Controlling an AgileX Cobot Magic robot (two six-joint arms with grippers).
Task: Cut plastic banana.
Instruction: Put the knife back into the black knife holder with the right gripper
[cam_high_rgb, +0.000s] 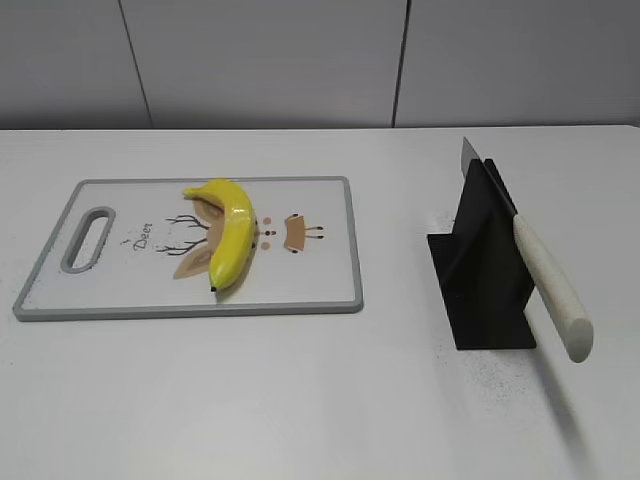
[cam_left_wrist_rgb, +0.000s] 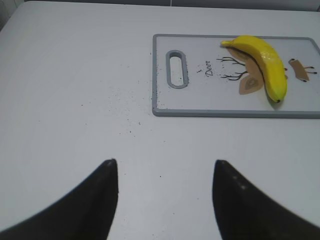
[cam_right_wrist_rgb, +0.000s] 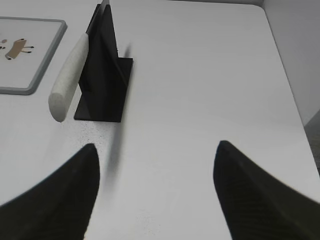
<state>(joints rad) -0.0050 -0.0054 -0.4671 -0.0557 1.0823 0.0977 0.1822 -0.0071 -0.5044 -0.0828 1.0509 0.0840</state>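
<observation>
**Banana whole on the board, knife in its stand, both grippers apart over bare table**

White tabletop (cam_high_rgb: 300, 400) runs back to a pale grey panelled wall; on it lie a cutting board and a black stand, well apart from each other.

Ahead of the left gripper (cam_left_wrist_rgb: 165, 175) and off to its right sits the cutting board (cam_left_wrist_rgb: 200, 105), white with a grey rim, a slotted handle hole at its near-left end and a printed deer drawing with the word "Deer"; the plastic banana (cam_left_wrist_rgb: 265, 62) lies curved on top of that drawing, uncut, its dark tip pointing toward the board's near edge; the jaws stand wide apart with nothing between them, only bare table speckled with dark crumbs.

Ahead of the right gripper (cam_right_wrist_rgb: 155, 160) and to its left stands the black knife stand (cam_right_wrist_rgb: 105, 70); the knife (cam_right_wrist_rgb: 70, 75) rests in it at a slant, blade up into the slot, its off-white handle jutting down toward the jaws and clear of the table; these jaws also stand wide apart and hold nothing; a corner of the board shows further left, beyond the stand.
</observation>
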